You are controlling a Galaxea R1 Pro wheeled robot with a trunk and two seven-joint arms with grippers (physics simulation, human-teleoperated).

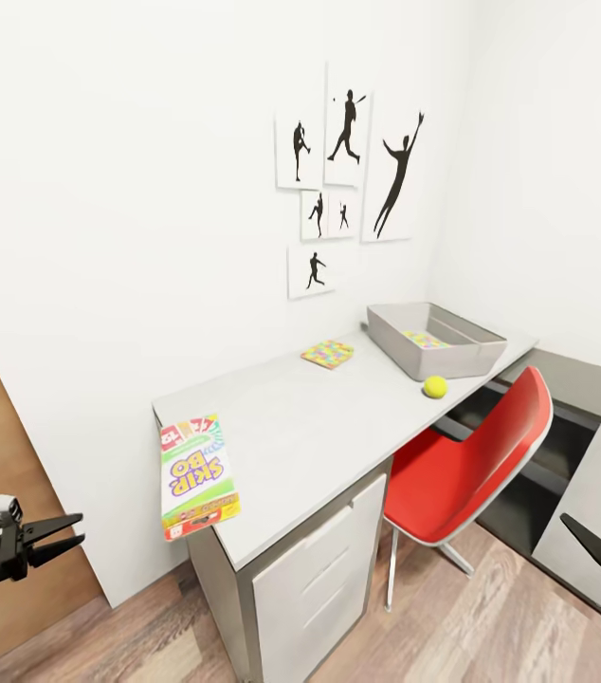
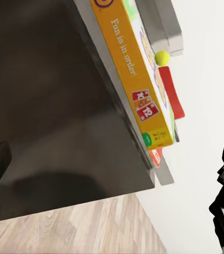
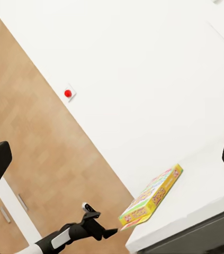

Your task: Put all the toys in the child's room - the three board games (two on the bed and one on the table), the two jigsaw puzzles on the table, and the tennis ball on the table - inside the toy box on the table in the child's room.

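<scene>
Our left pincer hangs open and empty off the desk's left end, where the SKIP-BO box pokes over the front corner. A puzzle square lies by the back edge. The ball sits at the front edge beside the grey toy box on the right end, and our right pincer hangs open too.

Left arm low at near left, extended forward, left gripper open, fingers spread, nothing held. Right arm low at near right, right gripper open too, fingers splayed, pointing up-left, empty.
</scene>
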